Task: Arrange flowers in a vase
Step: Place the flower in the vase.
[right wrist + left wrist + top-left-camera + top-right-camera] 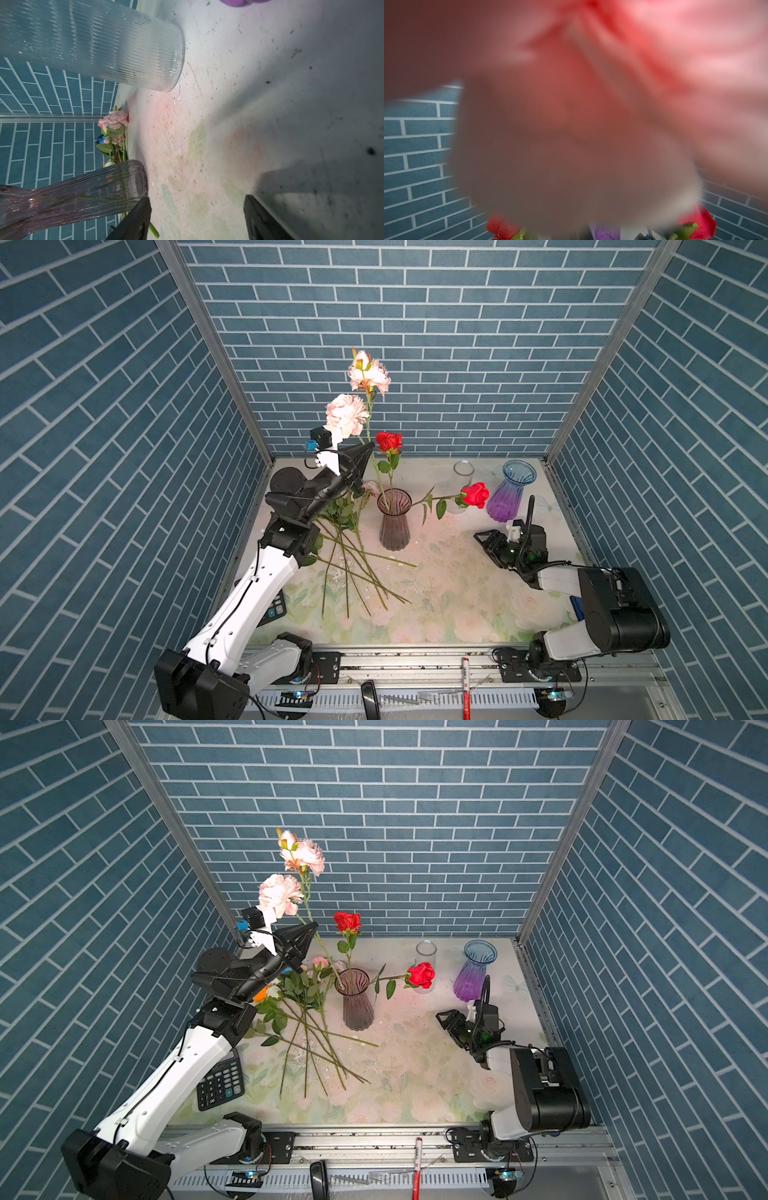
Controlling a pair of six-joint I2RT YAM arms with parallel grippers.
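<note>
A smoky ribbed glass vase stands mid-table with two red roses in it, one upright, one leaning right. My left gripper is raised behind and left of the vase, shut on the stem of a stalk with two pale pink ruffled blooms. The stem's lower end reaches into the vase mouth. A blurred pink bloom fills the left wrist view and hides the jaws. More flowers lie in a pile left of the vase. My right gripper rests low to the right, open and holding nothing.
A clear ribbed glass cylinder and a blue-to-purple vase stand at the back right. A black calculator lies under my left arm. A red pen sits on the front rail. Tiled walls close in three sides.
</note>
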